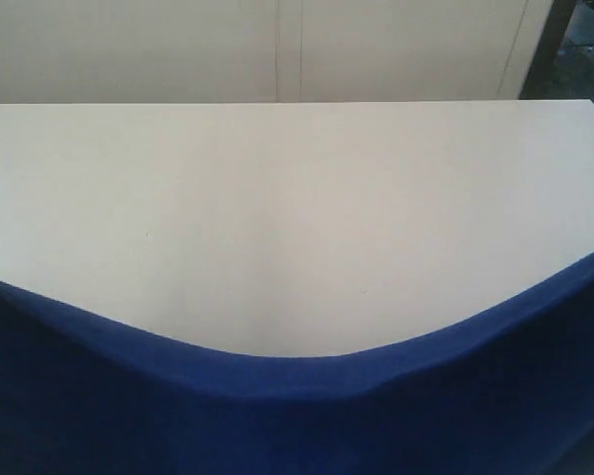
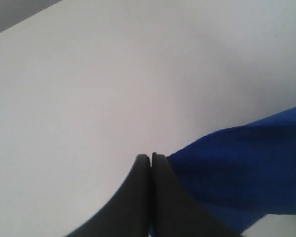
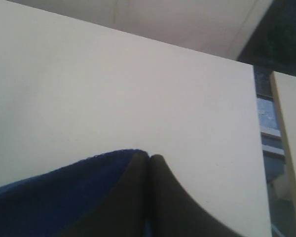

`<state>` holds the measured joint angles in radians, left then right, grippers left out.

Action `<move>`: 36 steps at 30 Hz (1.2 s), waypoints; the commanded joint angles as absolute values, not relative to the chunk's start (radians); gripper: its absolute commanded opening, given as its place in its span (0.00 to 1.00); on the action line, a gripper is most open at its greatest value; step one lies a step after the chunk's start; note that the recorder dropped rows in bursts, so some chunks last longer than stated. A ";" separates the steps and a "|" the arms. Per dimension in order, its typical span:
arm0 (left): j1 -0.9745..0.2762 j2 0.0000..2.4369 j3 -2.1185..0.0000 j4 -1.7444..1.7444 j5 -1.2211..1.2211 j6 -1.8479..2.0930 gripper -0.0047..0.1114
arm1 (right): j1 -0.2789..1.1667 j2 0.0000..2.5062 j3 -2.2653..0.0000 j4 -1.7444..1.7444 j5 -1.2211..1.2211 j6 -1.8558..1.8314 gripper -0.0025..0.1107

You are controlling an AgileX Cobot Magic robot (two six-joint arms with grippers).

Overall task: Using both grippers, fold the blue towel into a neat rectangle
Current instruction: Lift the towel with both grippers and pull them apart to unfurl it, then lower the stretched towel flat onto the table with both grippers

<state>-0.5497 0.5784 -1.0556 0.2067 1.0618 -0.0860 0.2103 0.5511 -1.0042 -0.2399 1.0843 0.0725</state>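
The blue towel (image 1: 297, 416) hangs stretched across the bottom of the exterior view, held up at both ends and sagging in the middle, close to the camera. Neither gripper shows in that view. In the left wrist view my left gripper (image 2: 150, 157) is shut, with the blue towel (image 2: 237, 168) bunched against one finger and a sliver of blue between the fingers low down. In the right wrist view my right gripper (image 3: 149, 157) is shut on the blue towel's (image 3: 54, 197) hemmed edge, which runs off from the fingertips.
The white table (image 1: 297, 198) stretches beyond the towel to its far edge, with a pale wall (image 1: 277, 49) behind. The table's right edge (image 3: 256, 148) drops to a dark gap, with another pale surface (image 3: 293, 128) beside it.
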 commanded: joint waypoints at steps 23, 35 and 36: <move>-0.272 1.643 -1.058 0.525 0.202 -0.343 0.04 | 0.093 1.696 -0.977 -1.391 0.562 1.237 0.02; -0.149 1.793 -1.058 0.525 -0.025 -0.345 0.04 | 0.014 1.875 -1.066 -1.452 0.459 1.258 0.02; -0.141 1.804 -1.058 0.525 -0.033 -0.345 0.04 | 0.009 1.888 -1.073 -1.457 0.442 1.263 0.02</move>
<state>-0.1639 1.7836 -1.0556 0.5175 0.0000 -0.3341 0.0278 1.8591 -1.0544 -1.4228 0.4684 1.2416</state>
